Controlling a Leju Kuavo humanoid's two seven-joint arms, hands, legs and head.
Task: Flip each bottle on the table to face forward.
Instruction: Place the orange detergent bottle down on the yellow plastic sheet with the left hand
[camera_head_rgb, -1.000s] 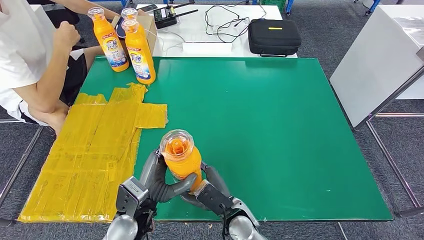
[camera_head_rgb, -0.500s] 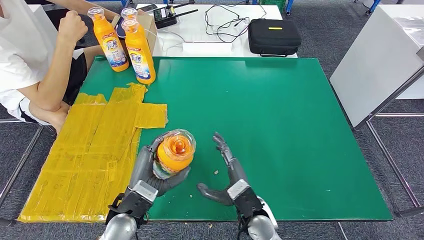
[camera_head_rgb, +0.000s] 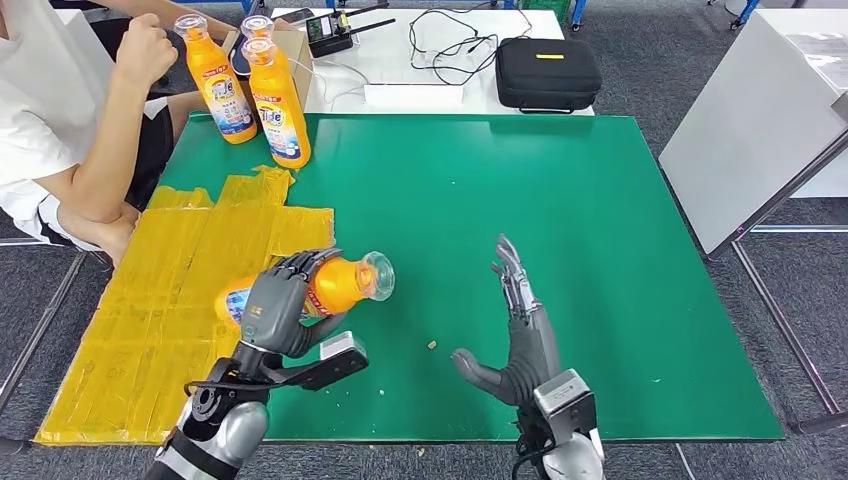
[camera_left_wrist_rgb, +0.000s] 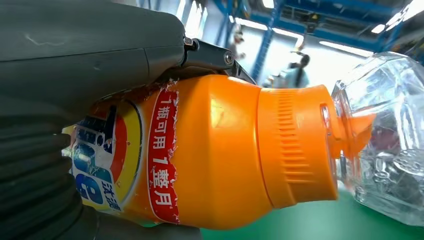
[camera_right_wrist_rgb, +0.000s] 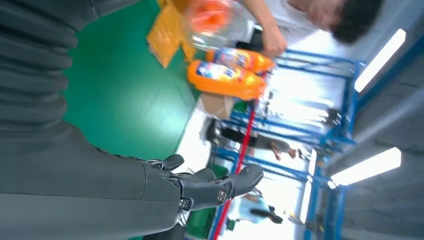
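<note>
In the lower left of the head view the left hand (camera_head_rgb: 275, 305) is wrapped around an orange bottle (camera_head_rgb: 335, 283), holding it on its side above the near edge of the green table (camera_head_rgb: 560, 200), its clear faceted cap (camera_head_rgb: 378, 275) pointing toward the right of the frame. The fingers (camera_head_rgb: 300, 262) curl over the top of the bottle's body while the thumb comes up from beneath. The left wrist view shows the same grip close up — the grey thumb and ribbed cover pressed against the label (camera_left_wrist_rgb: 107, 160), a red strip with white characters beside it, and the ribbed orange collar leading to the clear cap (camera_left_wrist_rgb: 385, 135). The bottle's base end lies over the edge of a patch of yellow tape (camera_head_rgb: 180, 300) that covers the table's left side. At the lower centre-right the right hand (camera_head_rgb: 515, 335) holds nothing — fingers stretched straight toward the far side of the table, thumb splayed out to the left, well apart from the bottle. A few small crumbs (camera_head_rgb: 431, 345) lie on the green surface between the two hands. In the upper left, two more orange bottles (camera_head_rgb: 280, 105) stand upright near the table's far left corner, just beside each other, with a third cap behind them. A person in a white shirt (camera_head_rgb: 45, 120) sits at the left edge, one fist raised. Beyond the table, at the top of the frame, a black case (camera_head_rgb: 548, 72) and cables rest on a white surface.
</note>
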